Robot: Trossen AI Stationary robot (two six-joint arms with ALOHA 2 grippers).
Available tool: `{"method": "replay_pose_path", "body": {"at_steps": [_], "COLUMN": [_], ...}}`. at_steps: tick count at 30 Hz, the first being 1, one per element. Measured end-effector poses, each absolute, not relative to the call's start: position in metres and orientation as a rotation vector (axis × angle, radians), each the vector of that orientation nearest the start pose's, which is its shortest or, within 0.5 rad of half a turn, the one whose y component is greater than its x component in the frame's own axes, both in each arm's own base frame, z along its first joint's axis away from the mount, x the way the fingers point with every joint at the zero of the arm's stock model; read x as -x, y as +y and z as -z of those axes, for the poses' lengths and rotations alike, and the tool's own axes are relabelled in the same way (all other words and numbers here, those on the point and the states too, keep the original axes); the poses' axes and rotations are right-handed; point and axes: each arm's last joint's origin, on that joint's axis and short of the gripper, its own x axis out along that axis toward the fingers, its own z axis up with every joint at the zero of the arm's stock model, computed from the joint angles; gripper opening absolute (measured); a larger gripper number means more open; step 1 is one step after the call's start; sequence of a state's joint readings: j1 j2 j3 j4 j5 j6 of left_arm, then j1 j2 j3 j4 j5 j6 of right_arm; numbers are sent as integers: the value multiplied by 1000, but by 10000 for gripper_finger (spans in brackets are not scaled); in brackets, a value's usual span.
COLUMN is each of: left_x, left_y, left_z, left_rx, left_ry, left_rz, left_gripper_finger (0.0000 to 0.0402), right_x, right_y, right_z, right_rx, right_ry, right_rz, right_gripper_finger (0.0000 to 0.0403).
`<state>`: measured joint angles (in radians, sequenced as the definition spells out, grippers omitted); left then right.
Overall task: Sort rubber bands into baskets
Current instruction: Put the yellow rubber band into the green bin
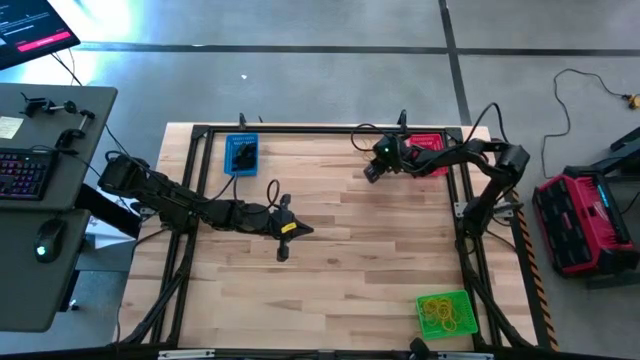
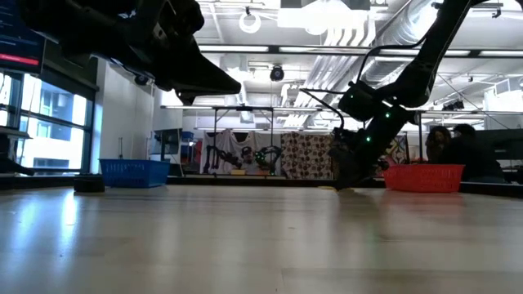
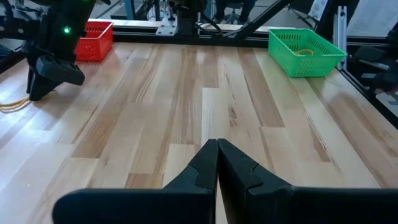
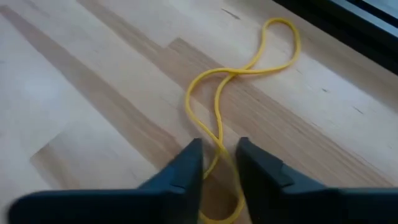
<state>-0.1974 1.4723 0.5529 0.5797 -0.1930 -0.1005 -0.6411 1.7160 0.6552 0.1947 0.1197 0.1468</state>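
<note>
A yellow rubber band (image 4: pixel 249 68) lies twisted into a figure-eight on the wooden table, close to the red basket (image 1: pixel 428 150) at the far right. My right gripper (image 4: pixel 219 165) points down at it with its fingers a little apart. The band's near loop runs between the fingers, and I see no touch. My left gripper (image 3: pixel 217 163) hangs shut and holds nothing above the table's middle (image 1: pixel 308 232). The blue basket (image 1: pixel 243 155) at the far left holds dark bands. The green basket (image 1: pixel 445 313) at the near right holds yellow ones.
A black metal frame (image 1: pixel 470 230) runs round the table's edges. A desk with a keyboard (image 1: pixel 25 170) stands to the left, and a red and black case (image 1: pixel 580 220) sits on the floor to the right. Bare wood lies between the two arms.
</note>
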Motion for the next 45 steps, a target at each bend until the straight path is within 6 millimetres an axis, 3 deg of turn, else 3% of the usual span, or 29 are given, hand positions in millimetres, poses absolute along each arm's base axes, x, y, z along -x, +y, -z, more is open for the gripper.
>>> {"method": "replay_pose_path", "body": {"at_steps": [5,10,15,23,33,39,45], "left_x": [-277,-277,-276,-276,-277,-277,-277], "left_y": [-50,-50,-50,-51,-51,-52,-52], "left_z": [-176,-175,-175,-175,-170,-169,-169], "left_rx": [34,34,28,0,-23,-23,-20], "left_ry": [333,338,339,341,364,366,365], "left_rz": [-13,-15,-36,-33,-31,-28,-28], "left_gripper_finger": [0,0,0,0,0,0,0], "right_x": [-234,-241,-248,-237,-191,-169,-154], "right_y": [-177,-167,-144,-76,21,61,95], "right_z": [-108,-120,-151,-206,-252,-265,-297], "right_rx": [-345,-352,-308,-289,-462,-575,-598], "right_ry": [817,848,839,793,731,733,798], "right_rz": [722,654,594,507,282,133,-5], "right_gripper_finger": [10,8,3,1,0,0,0]}}
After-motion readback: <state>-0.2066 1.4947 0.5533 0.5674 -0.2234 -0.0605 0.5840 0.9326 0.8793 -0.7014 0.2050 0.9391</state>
